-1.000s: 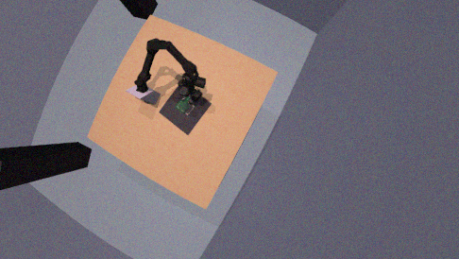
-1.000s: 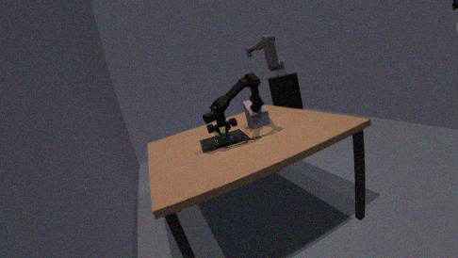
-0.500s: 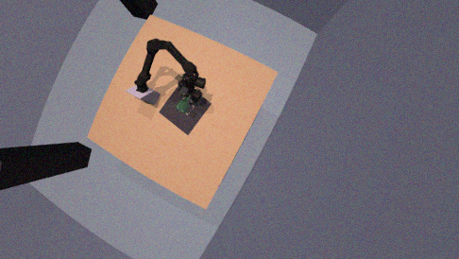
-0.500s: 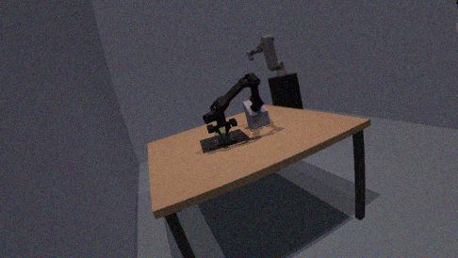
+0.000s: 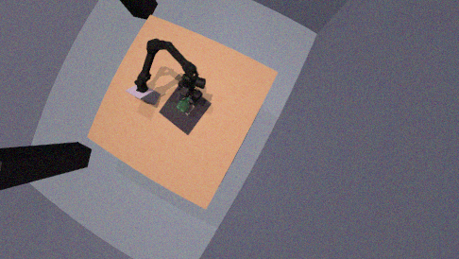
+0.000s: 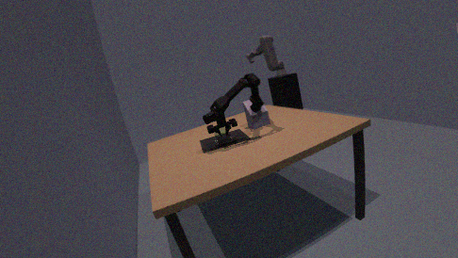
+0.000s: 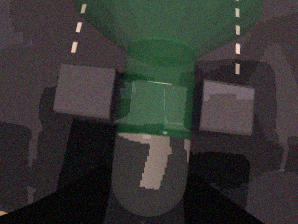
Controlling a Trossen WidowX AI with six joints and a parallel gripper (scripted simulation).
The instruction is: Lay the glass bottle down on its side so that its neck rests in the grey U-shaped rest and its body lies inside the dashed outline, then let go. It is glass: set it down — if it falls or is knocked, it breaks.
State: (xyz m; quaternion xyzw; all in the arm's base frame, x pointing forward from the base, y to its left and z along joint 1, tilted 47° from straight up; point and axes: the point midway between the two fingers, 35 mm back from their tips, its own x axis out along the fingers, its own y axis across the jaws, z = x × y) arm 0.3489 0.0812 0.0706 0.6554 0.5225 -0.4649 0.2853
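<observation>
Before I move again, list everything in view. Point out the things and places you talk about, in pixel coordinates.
Bottle: one, green, neck between the fingers [image 5: 184, 105]
Mat: one, dark, on the table, under the bottle [image 5: 189, 127] [image 6: 207, 146]
Dashed lines: two visible, pale, either side of the bottle's body
Table: one, orange-brown top, dark legs [image 5: 212, 156] [image 6: 283, 141]
Block: one, pale, by the arm's base [image 6: 252, 118]
Other arm: one, grey, on a black stand, behind the table [image 6: 269, 52]
Arm: one, black, over the table [image 5: 172, 49] [image 6: 233, 90]
Gripper: one, dark, shut on the bottle [image 5: 187, 100] [image 6: 222, 134] [image 7: 158, 102]

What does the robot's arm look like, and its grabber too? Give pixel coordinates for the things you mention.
The arm [image 5: 175, 51] [image 6: 233, 92] is black all over, made of slim straight pieces with chunkier joints. Its gripper [image 7: 148, 180] is dark too, with two blocky grey fingertips that look like little squares up close. I can't make out any letters or cables on it.
</observation>
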